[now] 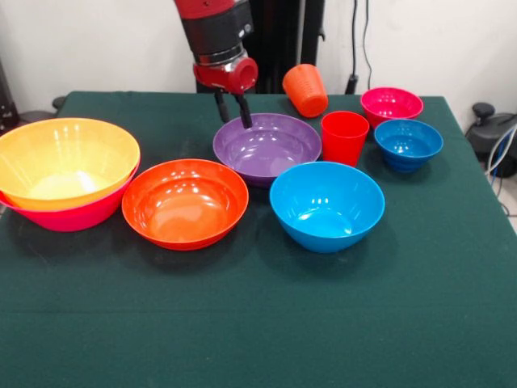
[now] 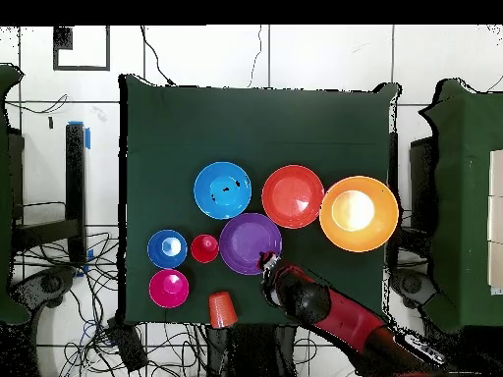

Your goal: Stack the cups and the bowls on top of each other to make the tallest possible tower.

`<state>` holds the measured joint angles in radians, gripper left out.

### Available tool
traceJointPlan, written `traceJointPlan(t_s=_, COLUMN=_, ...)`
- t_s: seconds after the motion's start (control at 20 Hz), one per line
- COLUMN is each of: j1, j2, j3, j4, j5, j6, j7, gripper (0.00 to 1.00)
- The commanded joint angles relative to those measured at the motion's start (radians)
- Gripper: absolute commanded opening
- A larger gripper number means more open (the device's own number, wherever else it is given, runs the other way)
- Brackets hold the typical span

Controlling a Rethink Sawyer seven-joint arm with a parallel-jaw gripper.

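Front view is showing the gripper hanging at the far rim of the purple bowl, its two dark fingers standing slightly parted, one at each side of that rim; whether they are pinching it I cannot tell. Overhead, the gripper is sitting on the same bowl's edge, on the side toward the table's robot edge.

Around it, everything is resting on the green table. The big yellow-orange bowl is nesting inside the big pink bowl near the table's left edge in the front view, making up the tower so far. Just beside that pair, a red-orange bowl is sitting upright; a second one nested under it I cannot make out. The medium blue bowl is standing next along, close to the purple one.

Over toward the right edge, the red cup is standing upright, just beside the purple bowl, with the small blue bowl on its other side and the small magenta bowl behind that. The orange cup is lying tilted on its side near the table's far edge.
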<state>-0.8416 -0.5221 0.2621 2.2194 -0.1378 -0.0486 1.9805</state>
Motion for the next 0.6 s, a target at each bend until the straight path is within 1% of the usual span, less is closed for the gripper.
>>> traceJointPlan(t_s=0.05, j1=0.027, j2=0.111, j3=0.074, j4=-0.126, j5=0.035, j6=-0.116, j7=0.187, gripper=1.00)
traceJointPlan(t_s=0.15, j1=0.026, j2=0.140, j3=0.067, j4=-0.134, j5=0.024, j6=-0.133, j7=0.180, gripper=1.00)
traceJointPlan(t_s=0.35, j1=0.007, j2=0.196, j3=0.058, j4=-0.179, j5=-0.004, j6=-0.130, j7=0.138, gripper=1.00)
traceJointPlan(t_s=0.6, j1=0.005, j2=0.221, j3=0.043, j4=-0.193, j5=-0.015, j6=-0.121, j7=0.117, gripper=1.00)
